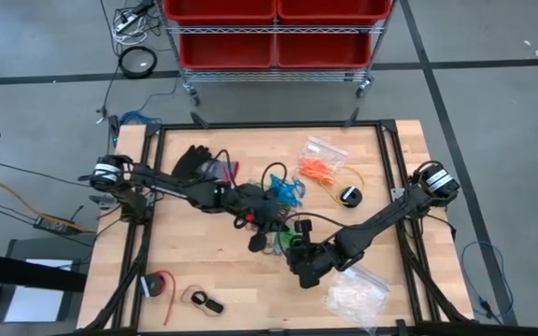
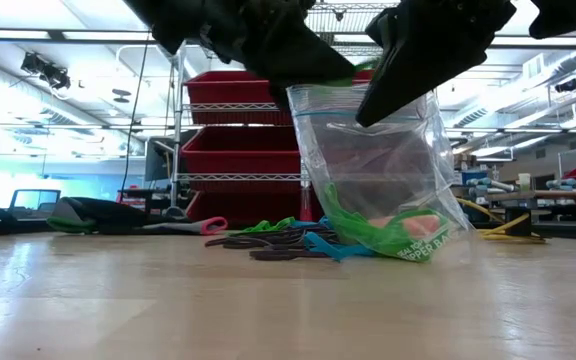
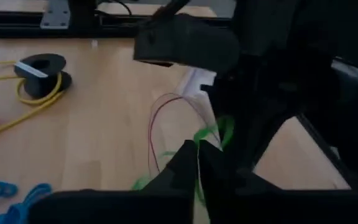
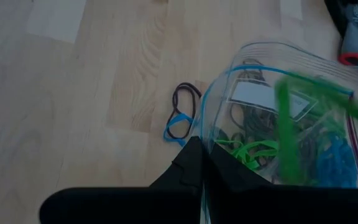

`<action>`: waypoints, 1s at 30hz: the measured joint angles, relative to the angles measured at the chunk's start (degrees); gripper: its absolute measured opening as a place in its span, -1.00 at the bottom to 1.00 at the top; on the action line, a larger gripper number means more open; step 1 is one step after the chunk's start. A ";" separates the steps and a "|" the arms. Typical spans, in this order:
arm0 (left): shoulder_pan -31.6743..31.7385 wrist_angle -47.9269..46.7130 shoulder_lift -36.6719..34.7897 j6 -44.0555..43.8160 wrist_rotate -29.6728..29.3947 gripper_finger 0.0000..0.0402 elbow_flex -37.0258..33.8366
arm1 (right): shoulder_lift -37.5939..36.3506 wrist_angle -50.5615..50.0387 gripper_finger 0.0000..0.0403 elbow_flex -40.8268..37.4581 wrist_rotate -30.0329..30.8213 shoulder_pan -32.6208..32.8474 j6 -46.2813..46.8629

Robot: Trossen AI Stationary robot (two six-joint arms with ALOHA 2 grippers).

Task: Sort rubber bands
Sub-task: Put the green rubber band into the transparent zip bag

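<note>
A clear zip bag (image 2: 378,170) stands upright with its bottom on the table, green rubber bands (image 4: 253,149) inside it. My right gripper (image 4: 202,165) is shut on the bag's top edge. My left gripper (image 3: 197,163) reaches in from the left to the bag's mouth, shut on a green rubber band (image 3: 219,134). Loose black (image 4: 185,93) and blue (image 4: 178,127) bands lie on the wood beside the bag. Orange bands (image 1: 320,170) and blue bands (image 1: 288,191) lie in heaps farther back. My left gripper pinches a green rubber band (image 3: 199,149) between its two fingertips, slanting down from the table's left. The band is clear of the table and stretches over the bag's open mouth (image 4: 291,124). My right gripper pinches the bag's rim (image 4: 205,134) at the edge of its open mouth, slanting down from the table's right. Whether it has one wall or both, I cannot tell. The bag hangs upright below the fingers, with its bottom (image 2: 408,250) on the table.
A black glove (image 1: 194,163) lies at the back left. A yellow cable with a black spool (image 1: 348,196) lies at the right, and a clear bag of whitish pieces (image 1: 358,294) at the front right. A red cord (image 1: 162,285) lies at the front left.
</note>
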 joint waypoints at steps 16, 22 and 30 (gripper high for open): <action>-0.38 -22.99 -3.12 9.04 -13.99 -0.16 9.89 | 0.00 0.09 -1.00 0.00 0.03 0.08 0.50; 0.66 -32.54 -11.05 13.83 -24.07 -0.21 11.18 | 0.00 0.00 -1.00 0.00 0.06 0.11 0.52; 7.24 -33.75 -19.64 10.75 -22.59 -0.29 1.42 | 0.00 0.17 -1.00 0.00 0.08 0.09 0.50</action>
